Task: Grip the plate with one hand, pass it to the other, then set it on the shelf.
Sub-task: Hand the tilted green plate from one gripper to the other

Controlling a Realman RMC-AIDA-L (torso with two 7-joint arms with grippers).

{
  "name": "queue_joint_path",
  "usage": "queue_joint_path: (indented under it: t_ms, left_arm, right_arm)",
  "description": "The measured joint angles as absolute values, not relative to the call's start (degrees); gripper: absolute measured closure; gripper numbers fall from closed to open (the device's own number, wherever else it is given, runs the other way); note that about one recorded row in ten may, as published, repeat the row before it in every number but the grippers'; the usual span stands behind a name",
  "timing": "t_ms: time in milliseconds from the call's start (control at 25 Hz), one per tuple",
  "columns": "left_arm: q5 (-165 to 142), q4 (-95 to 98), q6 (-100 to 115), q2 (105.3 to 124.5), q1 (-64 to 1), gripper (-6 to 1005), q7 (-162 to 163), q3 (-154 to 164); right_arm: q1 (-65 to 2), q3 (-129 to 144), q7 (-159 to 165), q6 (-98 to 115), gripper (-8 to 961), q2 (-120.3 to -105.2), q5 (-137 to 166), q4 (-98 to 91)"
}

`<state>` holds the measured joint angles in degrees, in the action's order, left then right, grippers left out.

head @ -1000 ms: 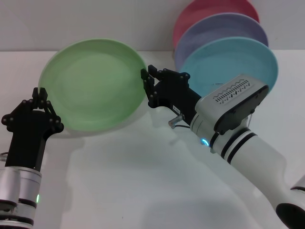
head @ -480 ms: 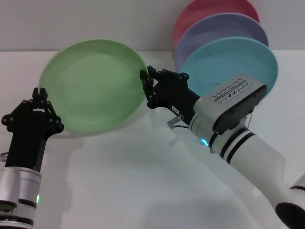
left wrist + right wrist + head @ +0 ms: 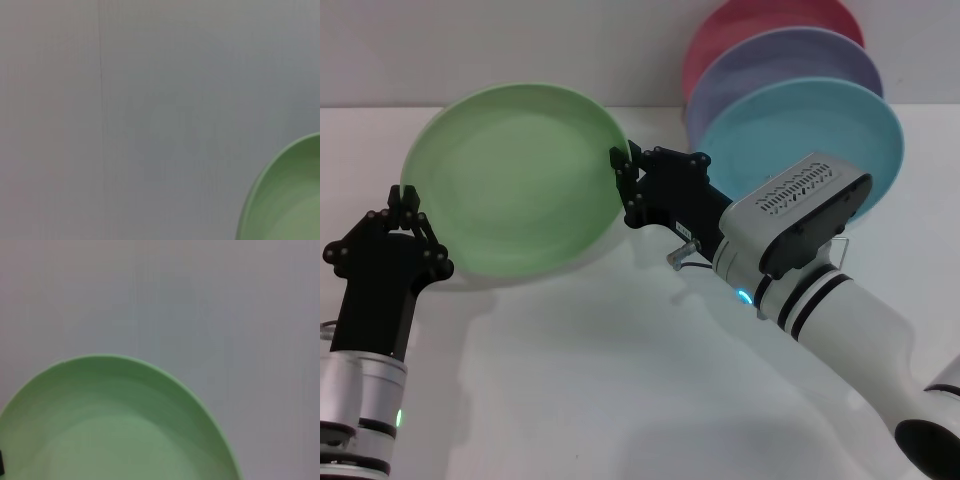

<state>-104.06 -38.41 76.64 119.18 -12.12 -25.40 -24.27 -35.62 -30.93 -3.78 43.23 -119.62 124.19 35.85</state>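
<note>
Plate (image 3: 515,178) was held up, left gripper (image 3: 405,205) clamped on its rim; right gripper (image 3: 625,185) at the opposite rim, grip unclear. Early left release risked a drop.

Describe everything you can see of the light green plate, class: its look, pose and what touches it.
The light green plate is round, shallow and matte, apparently plastic, with a raised rim. It is held up above the white table, tilted to face the camera. The left claw pinches its left edge; the right claw is at its right edge, grip unclear. Nothing lies in it.
</note>
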Motion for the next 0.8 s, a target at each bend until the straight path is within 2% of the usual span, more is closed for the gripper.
queue_joint_path:
  t_ms: [800]
  left_arm:
    - [-104.06, -38.01, 77.26, 119.18, -11.86, 963, -25.40, -23.59]
  right_arm:
    - [-35.59, -30.94, -3.77, 43.24, 901, -119.62, 123.86, 35.87]
